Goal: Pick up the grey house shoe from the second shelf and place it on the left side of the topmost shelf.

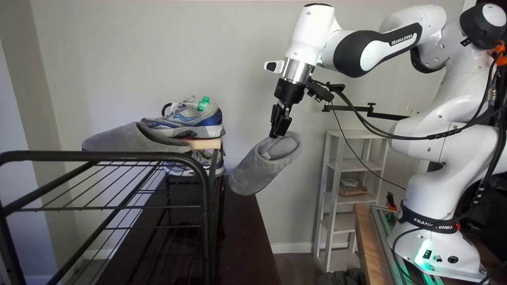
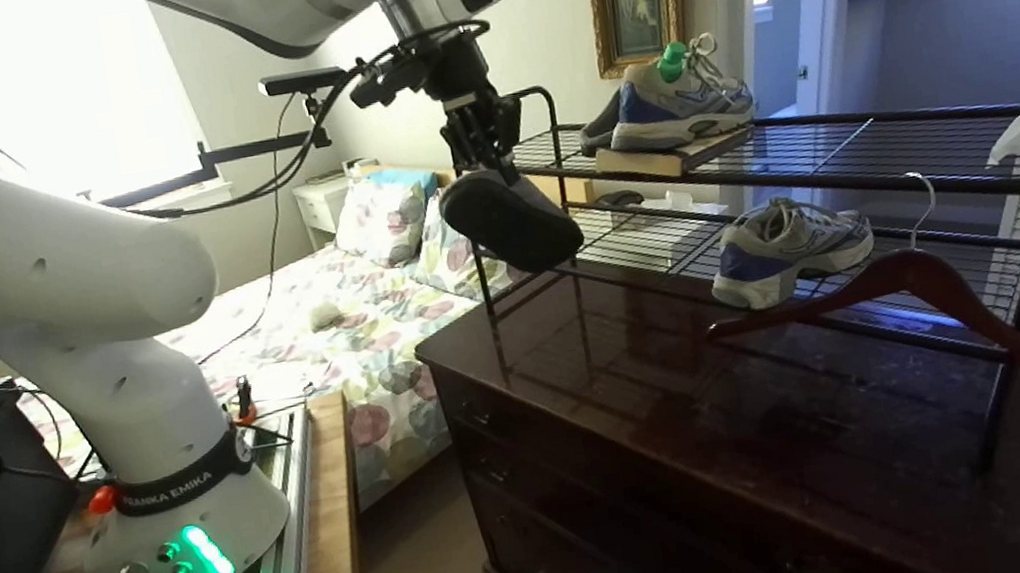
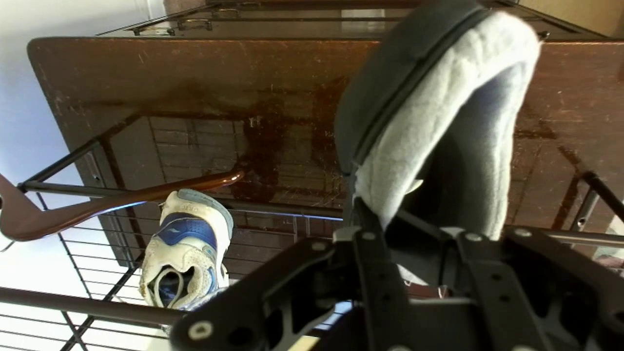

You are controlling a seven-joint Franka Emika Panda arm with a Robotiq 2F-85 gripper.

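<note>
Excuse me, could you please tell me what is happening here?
The robot's gripper holds a grey house shoe, pinched by the edge of its opening. The shoe hangs tilted, toe lowest, in the air beside the black rack, not yet on the topmost shelf. A similar grey shoe lies up there, next to a sneaker.

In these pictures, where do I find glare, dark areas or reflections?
In an exterior view, the large window is blown out white and the grey slipper looks dark; in both exterior views, a green light glows on the robot's base; in the wrist view, the dresser top mirrors the black wire rack.
</note>
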